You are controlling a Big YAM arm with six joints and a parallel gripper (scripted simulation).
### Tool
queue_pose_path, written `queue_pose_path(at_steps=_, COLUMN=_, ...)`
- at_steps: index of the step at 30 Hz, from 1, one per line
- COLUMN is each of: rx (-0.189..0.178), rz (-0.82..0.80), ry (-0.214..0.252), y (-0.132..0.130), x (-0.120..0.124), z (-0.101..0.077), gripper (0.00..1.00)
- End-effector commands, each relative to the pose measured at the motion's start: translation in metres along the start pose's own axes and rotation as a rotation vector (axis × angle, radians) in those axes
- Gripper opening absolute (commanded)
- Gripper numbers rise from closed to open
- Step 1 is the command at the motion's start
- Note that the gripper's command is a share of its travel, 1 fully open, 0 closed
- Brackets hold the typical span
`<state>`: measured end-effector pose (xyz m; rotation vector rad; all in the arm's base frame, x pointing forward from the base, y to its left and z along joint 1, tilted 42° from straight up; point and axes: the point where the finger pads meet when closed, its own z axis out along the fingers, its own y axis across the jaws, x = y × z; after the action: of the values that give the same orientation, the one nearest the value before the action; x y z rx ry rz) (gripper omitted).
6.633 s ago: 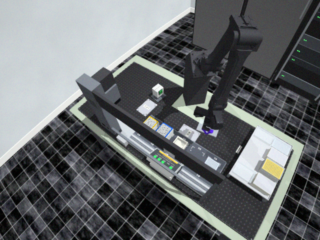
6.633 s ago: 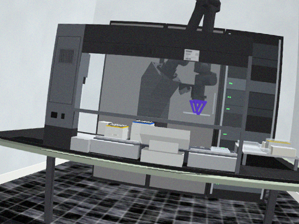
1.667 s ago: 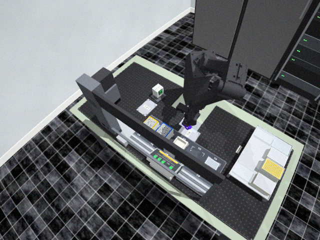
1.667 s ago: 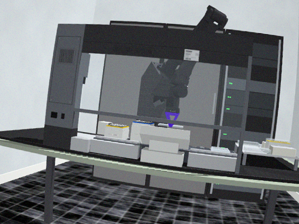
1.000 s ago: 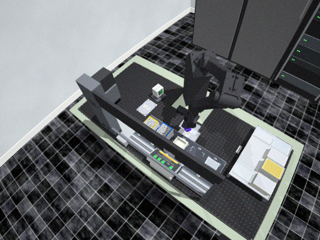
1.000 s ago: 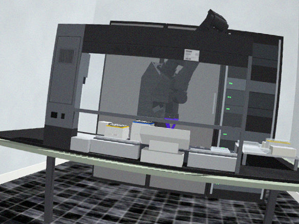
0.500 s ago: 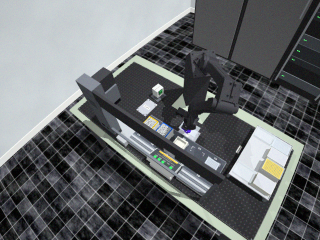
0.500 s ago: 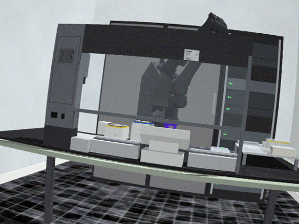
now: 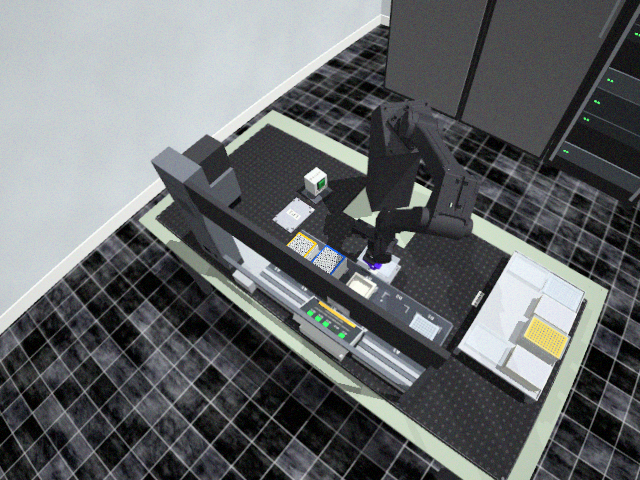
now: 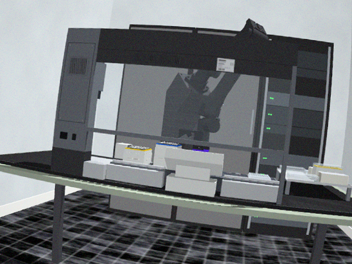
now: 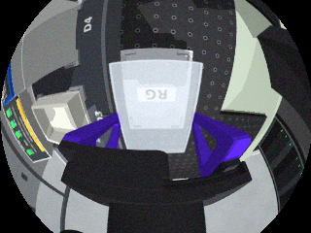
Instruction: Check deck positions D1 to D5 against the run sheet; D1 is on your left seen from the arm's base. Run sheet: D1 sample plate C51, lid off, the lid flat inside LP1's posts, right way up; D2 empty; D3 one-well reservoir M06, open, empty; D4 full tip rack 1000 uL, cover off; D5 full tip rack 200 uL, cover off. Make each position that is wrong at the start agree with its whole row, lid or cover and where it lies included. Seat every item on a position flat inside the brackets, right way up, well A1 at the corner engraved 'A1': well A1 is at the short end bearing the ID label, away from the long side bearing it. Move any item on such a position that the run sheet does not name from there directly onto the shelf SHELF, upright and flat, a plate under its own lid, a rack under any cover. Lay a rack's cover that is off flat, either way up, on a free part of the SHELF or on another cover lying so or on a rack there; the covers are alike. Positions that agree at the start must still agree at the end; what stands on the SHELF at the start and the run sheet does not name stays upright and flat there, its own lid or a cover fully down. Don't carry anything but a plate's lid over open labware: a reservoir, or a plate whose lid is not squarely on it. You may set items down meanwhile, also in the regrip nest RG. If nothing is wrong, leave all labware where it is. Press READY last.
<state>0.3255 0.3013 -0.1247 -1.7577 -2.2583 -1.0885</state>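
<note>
Over the pale grey regrip nest marked RG (image 11: 155, 72), the purple-fingered gripper (image 11: 155, 143) is clamped on a translucent rectangular cover (image 11: 155, 113), beside the white open reservoir (image 9: 361, 285).

Grey cabinets (image 9: 465, 56) – a server rack (image 9: 604, 103) beside – over checkered floor (image 9: 129, 403).
</note>
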Motion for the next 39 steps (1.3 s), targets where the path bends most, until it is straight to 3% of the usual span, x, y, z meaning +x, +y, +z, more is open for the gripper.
queue_pose_path(at_steps=1, rx=-0.001, rz=0.011, ry=-0.002, y=-0.002, x=0.000, z=0.007, gripper=0.00)
queue_pose_path(at_steps=28, rx=0.003, rz=-0.001, ry=0.000, y=-0.003, x=0.002, z=0.046, gripper=0.00)
queue_pose_path(at_steps=39, rx=-0.013, rz=0.004, ry=0.002, y=0.006, x=0.002, z=0.043, gripper=0.00)
